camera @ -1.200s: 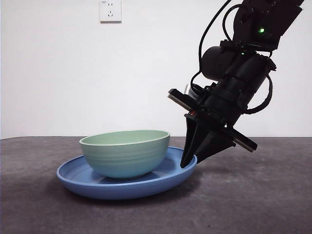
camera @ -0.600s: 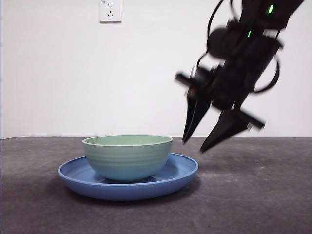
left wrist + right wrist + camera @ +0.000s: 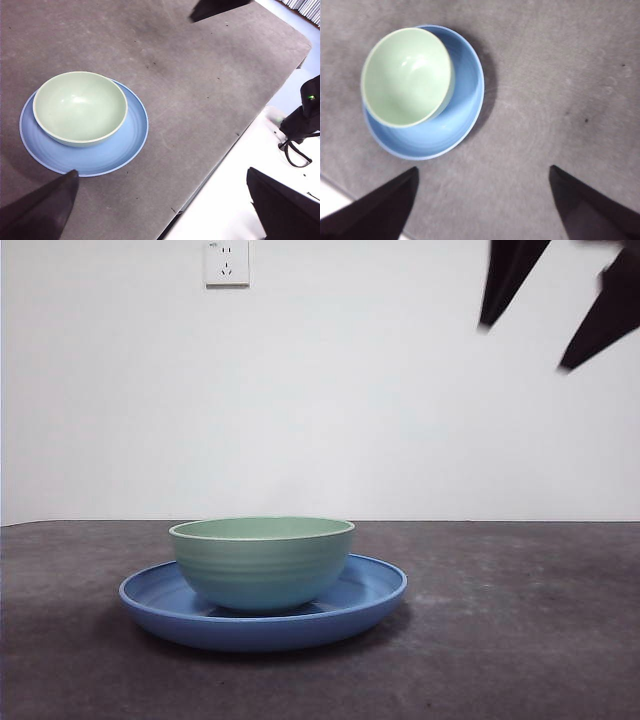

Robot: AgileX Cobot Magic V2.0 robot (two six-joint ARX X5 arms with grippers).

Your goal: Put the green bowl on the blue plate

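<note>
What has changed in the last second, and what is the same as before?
The hand that gripped the plate's rim let go, opened and rose; only two dark tips now show at the top corner of the front view. It is the right arm. The plate settled flat, and the bowl stayed on it.

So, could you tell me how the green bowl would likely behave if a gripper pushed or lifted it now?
The green bowl looks rigid and glossy, so jaws may slip on its rim. Its small base rests on the smooth blue plate, so a sideways push would probably slide it rather than tip it. It sits off-centre on the plate, so it could ride up the raised rim.
</note>
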